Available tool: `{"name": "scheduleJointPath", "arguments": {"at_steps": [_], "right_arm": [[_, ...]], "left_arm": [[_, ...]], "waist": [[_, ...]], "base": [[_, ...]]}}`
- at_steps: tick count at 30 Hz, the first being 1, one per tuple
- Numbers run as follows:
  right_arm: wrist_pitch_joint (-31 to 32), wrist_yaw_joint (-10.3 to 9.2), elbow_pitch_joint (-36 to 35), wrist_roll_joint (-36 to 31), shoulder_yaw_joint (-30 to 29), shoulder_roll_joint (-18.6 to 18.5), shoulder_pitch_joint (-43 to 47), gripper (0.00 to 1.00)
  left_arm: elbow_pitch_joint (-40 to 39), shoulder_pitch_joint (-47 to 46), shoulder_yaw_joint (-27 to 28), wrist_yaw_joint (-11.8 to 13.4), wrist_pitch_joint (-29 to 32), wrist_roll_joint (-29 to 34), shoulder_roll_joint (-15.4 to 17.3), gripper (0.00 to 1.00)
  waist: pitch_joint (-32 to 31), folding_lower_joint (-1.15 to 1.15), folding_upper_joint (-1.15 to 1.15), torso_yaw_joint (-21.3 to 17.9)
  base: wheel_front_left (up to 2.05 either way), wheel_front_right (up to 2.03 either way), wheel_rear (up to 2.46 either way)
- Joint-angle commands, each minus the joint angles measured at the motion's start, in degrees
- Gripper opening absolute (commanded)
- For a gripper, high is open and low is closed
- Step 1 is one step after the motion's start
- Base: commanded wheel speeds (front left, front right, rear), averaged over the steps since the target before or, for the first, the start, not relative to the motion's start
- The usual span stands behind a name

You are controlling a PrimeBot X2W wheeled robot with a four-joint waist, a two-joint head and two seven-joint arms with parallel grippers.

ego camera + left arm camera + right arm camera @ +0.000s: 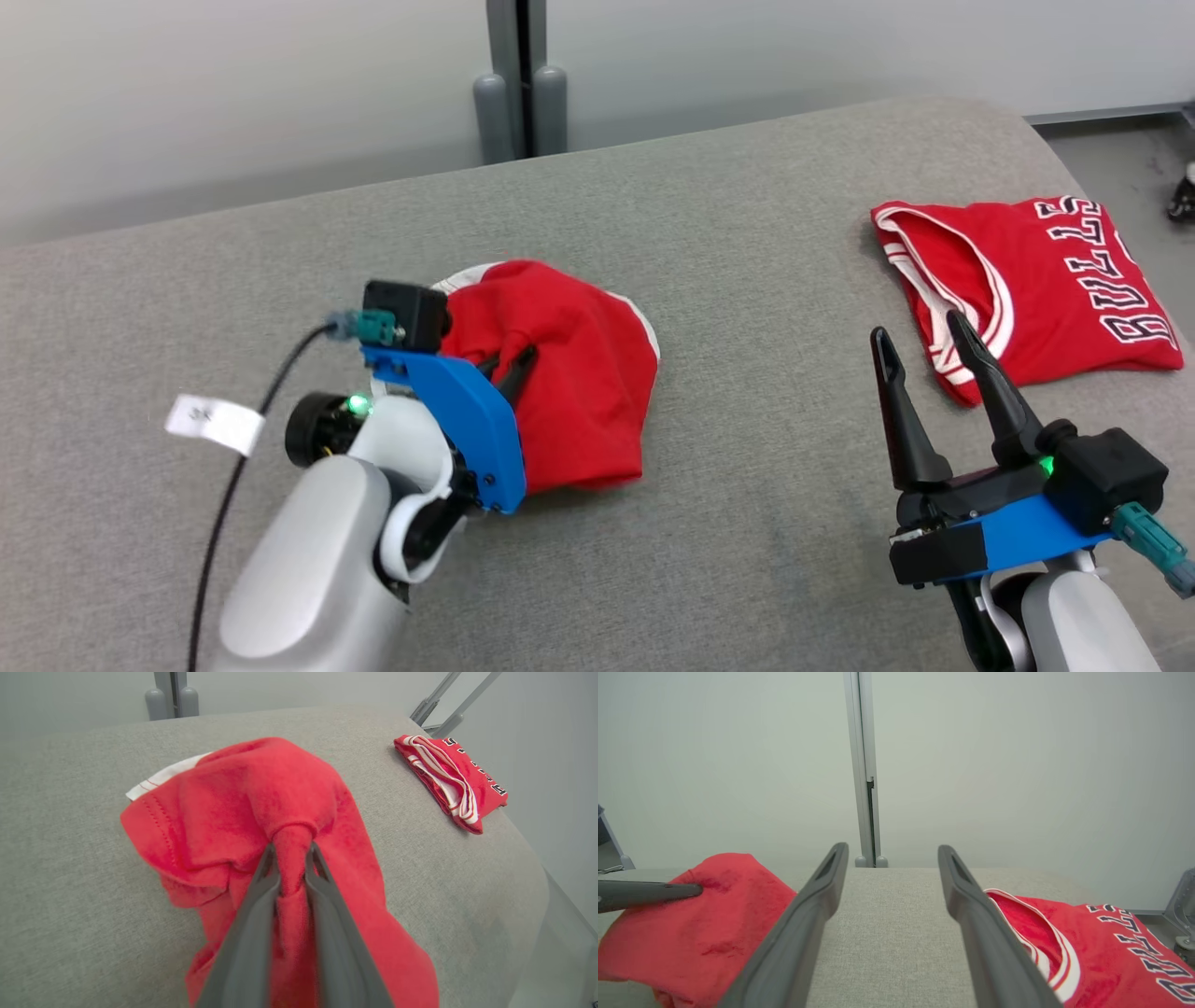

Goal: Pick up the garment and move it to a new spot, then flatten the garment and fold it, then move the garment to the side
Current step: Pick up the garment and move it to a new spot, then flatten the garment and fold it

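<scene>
**Red garment pinched by one fold, already lifted**

A narrow fold of the red garment (261, 788) was clamped between the fingers (254, 914) of the left gripper (289, 858). The jaws were drawn close, and the cloth between them was squeezed into a rope. The rest of the garment hung from the left gripper above the grey cushion (747, 233), well to the left of the folded jersey (1055, 289). A strip of white trim showed at the garment's far edge. The right gripper (918, 331) was held with its fingers spread wide and nothing between them. It stood just beside the jersey's near left corner, between the jersey and the garment.

Several risks were judged likely from here. So small a pinch could be pulled free by the weight of the hanging cloth. If only the top layer had been caught, the garment could be twisted further, which would make flattening harder. A spot chosen too near the jersey could leave the garment draped over it, and the jersey's neat fold could be caught by the open right fingers.

No bin or basket was in use. Only the folded jersey lay directly on the cushion.
</scene>
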Motion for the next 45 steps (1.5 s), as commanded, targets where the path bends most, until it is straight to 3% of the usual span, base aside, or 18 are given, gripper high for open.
{"name": "scheduleJointPath", "arguments": {"at_steps": [1, 3, 4, 11, 15, 20, 31, 45], "right_arm": [[0.07, 0.01, -0.01, 0.24, 0.04, -0.13, -0.25, 1.0], [0.12, 0.01, -0.11, 0.31, -0.12, -0.33, -0.32, 1.0], [0.27, 0.01, -0.17, 0.34, -0.31, -0.39, -0.31, 1.0], [0.97, 0.01, -1.0, -0.02, -2.03, -1.17, 0.89, 1.0], [1.7, 0.01, -2.05, -0.44, -3.23, -1.33, 1.92, 1.0], [2.56, 0.01, -2.79, -0.26, -4.39, -1.57, 3.57, 1.0], [5.41, 0.01, -2.7, 0.17, -5.74, -0.53, 6.71, 1.0], [6.48, 0.01, 1.68, 1.0, -7.02, 1.36, 9.73, 1.0]], "left_arm": [[1.17, 0.16, -0.26, -0.24, -1.59, 0.18, -0.41, 0.0], [5.52, 0.19, -1.57, -1.11, -7.02, 2.08, -1.2, 0.8], [7.69, 0.18, -2.32, -1.43, -9.25, 2.63, -1.55, 1.0], [14.14, -0.92, -4.22, -2.8, -20.07, 2.05, -3.73, 1.0], [11.11, 1.56, -3.83, -3.27, -24.96, -1.42, -3.94, 1.0], [5.57, 5.22, -1.53, -3.44, -32.27, -3.39, -0.72, 1.0], [0.42, 14.29, 5.65, 2.52, -43.22, -1.0, 4.94, 1.0], [1.91, 22.35, 9.27, 5.64, -45.01, 1.98, 8.72, 1.0]], "waist": [[-0.08, -0.01, 0.0, -0.41], [0.04, -0.01, 0.0, -0.95], [0.04, -0.01, 0.0, -1.12], [-1.08, -0.01, 0.0, -0.14], [-2.3, -0.01, 0.0, 1.74], [-3.91, -0.01, 0.0, 4.72], [-6.61, -0.01, 0.0, 9.37], [-9.31, -0.01, 0.0, 9.6]], "base": [[0.0, 0.0, 0.0], [0.0, 0.0, 0.0], [0.0, 0.0, 0.0], [0.0, 0.0, 0.0], [0.0, 0.0, 0.0], [0.0, 0.0, 0.0], [0.0, 0.0, 0.0], [0.0, 0.0, 0.0]]}}
